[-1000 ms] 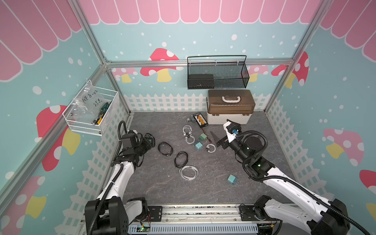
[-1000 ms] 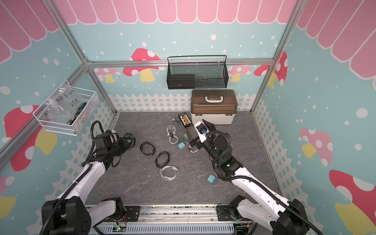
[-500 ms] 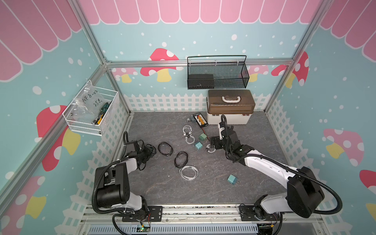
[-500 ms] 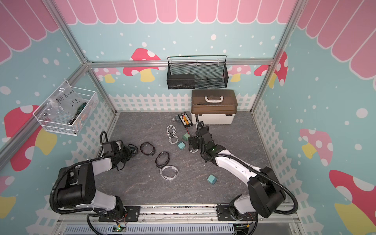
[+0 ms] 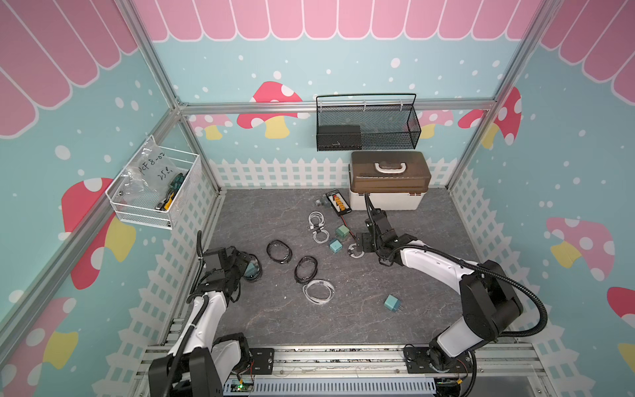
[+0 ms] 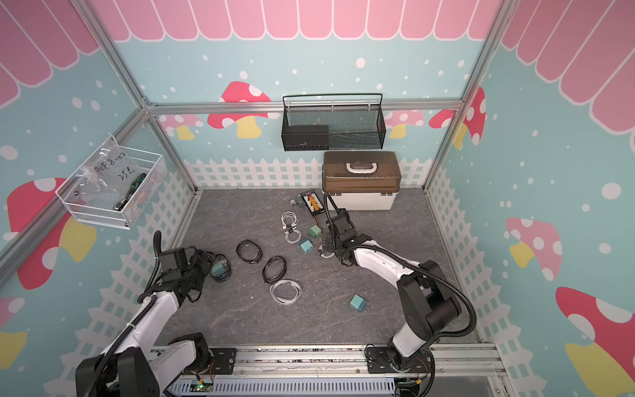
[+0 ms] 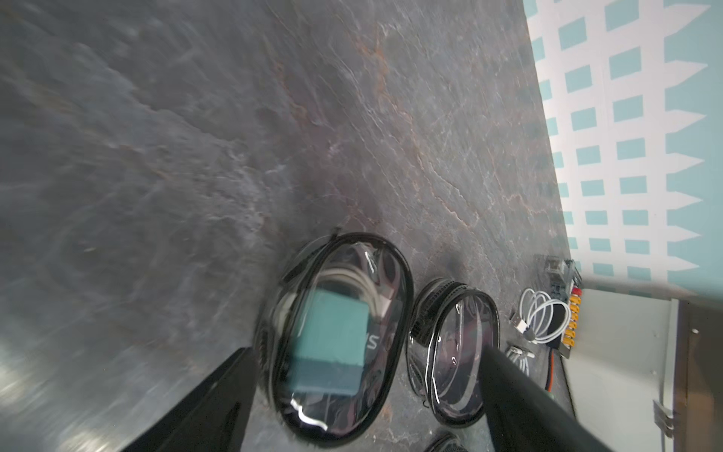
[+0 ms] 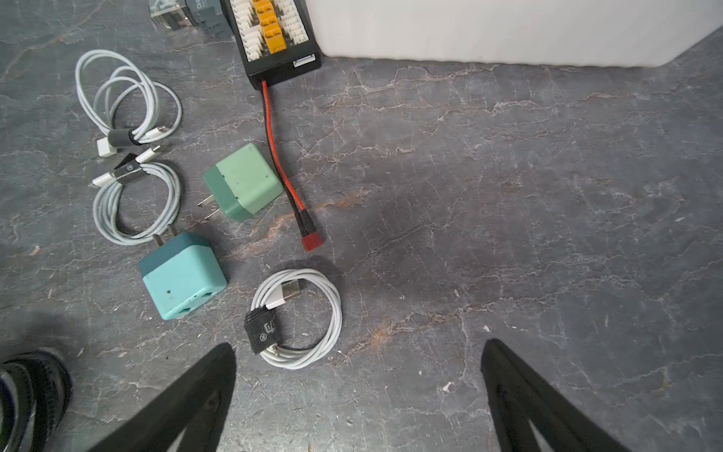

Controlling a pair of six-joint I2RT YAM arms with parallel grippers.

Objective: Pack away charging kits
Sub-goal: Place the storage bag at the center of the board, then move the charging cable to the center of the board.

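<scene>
Grey stone-look table point(image 5: 347, 323) sits inside pink-and-teal mushroom walls, and both arms reach low over it. At the table's left side the left gripper point(image 7: 367, 349) is spread wide and grips nothing. Its black fingers point(image 7: 219, 391) straddle a clear zip pouch point(image 7: 387, 293) lying flat, which contains a teal plug adapter point(image 7: 332, 344) and a white cable coil point(image 7: 352, 280); whether a finger touches the pouch cannot be told. Just beside it lies a second clear pouch point(image 7: 455, 352), partly behind one finger. Further toward the middle are a third black-rimmed pouch point(image 5: 305, 269) and a white-rimmed clear pouch point(image 5: 318, 291). The right gripper point(image 8: 358, 346) is also wide open and empty. A strapped white coil point(image 8: 285, 294) lies partly in its gap, close to one fingertip. Next to that coil stands a blue-teal adapter point(image 8: 182, 276). Past it are a pale green adapter point(image 8: 244, 182) and two more white coils point(image 8: 121, 137) lying end to end. Behind them a black connector board point(image 8: 274, 35) with a red-black lead point(image 8: 279, 156) lies beside the white box point(image 8: 508, 31), whose brown lid point(image 5: 390, 170) is shut. A lone teal adapter point(image 5: 391, 303) lies near the front, well apart from the rest.
</scene>
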